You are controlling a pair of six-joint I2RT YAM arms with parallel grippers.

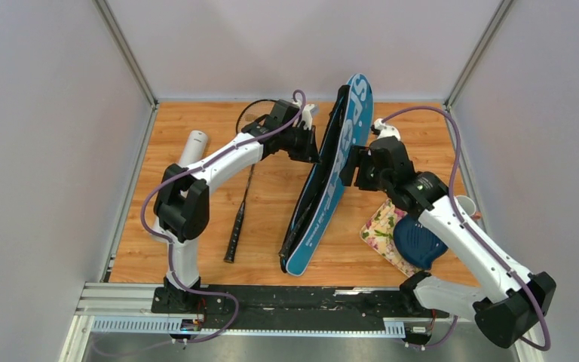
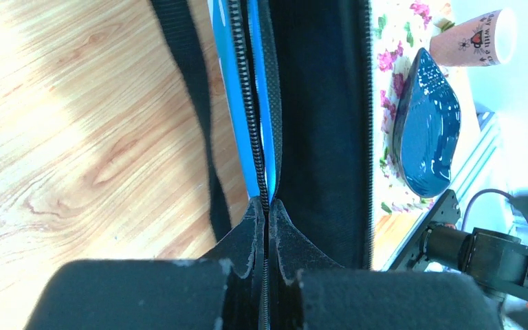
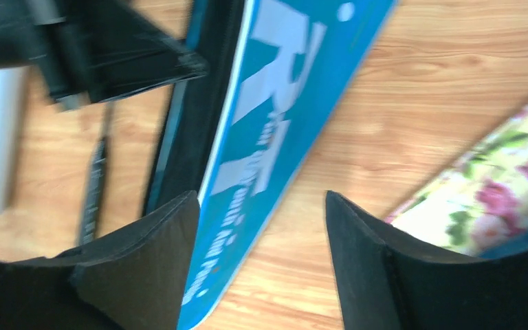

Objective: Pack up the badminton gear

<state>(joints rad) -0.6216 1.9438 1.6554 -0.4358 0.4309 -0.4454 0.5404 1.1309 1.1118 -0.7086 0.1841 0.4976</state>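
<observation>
The blue "SPORT" cover (image 1: pixel 330 177) stands on its edge across the middle of the table. My left gripper (image 1: pixel 310 145) is shut on its black zipper edge (image 2: pixel 267 206). My right gripper (image 1: pixel 352 166) is open on the cover's other side; in the right wrist view (image 3: pixel 261 199) the cover's blue face (image 3: pixel 247 137) lies against its left finger. One black racket (image 1: pixel 240 211) lies on the table left of the cover. The white tube (image 1: pixel 193 147) lies at the far left. I see no second racket and no shuttlecocks.
A floral cloth (image 1: pixel 381 226) with a dark blue shell-shaped object (image 1: pixel 418 241) lies at the right, under my right arm. A pink paper cup (image 1: pixel 467 204) stands at the right edge. Grey walls close in the table on three sides.
</observation>
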